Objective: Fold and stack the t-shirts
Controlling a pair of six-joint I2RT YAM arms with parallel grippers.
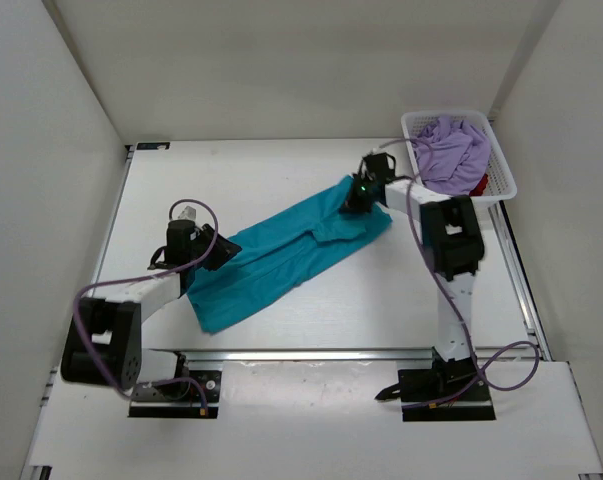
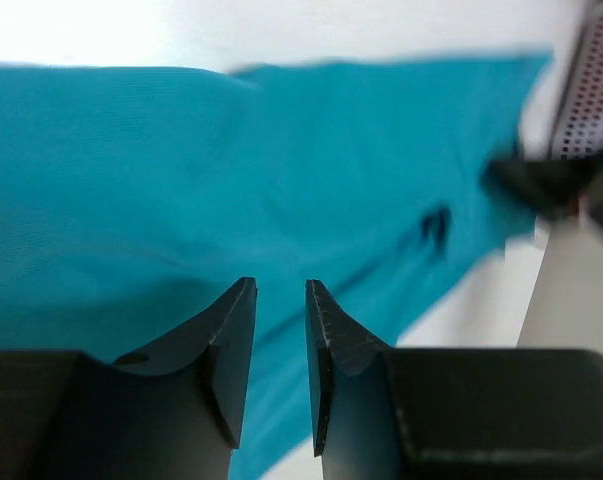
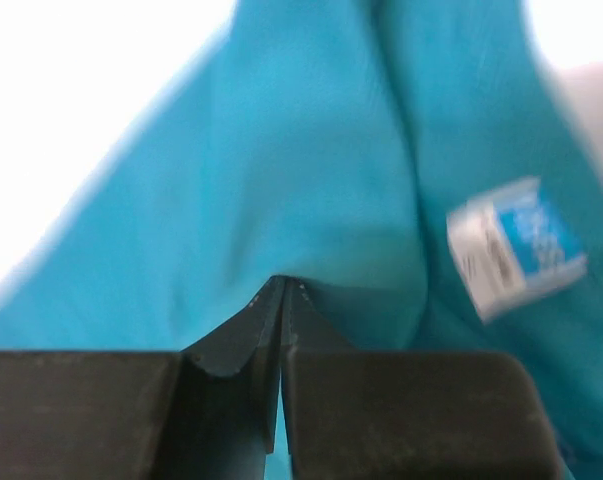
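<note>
Table [image 1: 401,310] with the teal t-shirt [image 1: 291,260] stretched across it as a diagonal band from eight o'clock to two o'clock. Right gripper [image 1: 358,193] clenched on a pinch of cloth at the two o'clock end, probably to pull it taut. Left gripper [image 1: 213,250] at the eight o'clock end, jaws narrowly apart; whether they hold cloth I cannot tell. Lavender t-shirt [image 1: 456,150] lies in the basket [image 1: 503,188] farther out at two o'clock.
</note>
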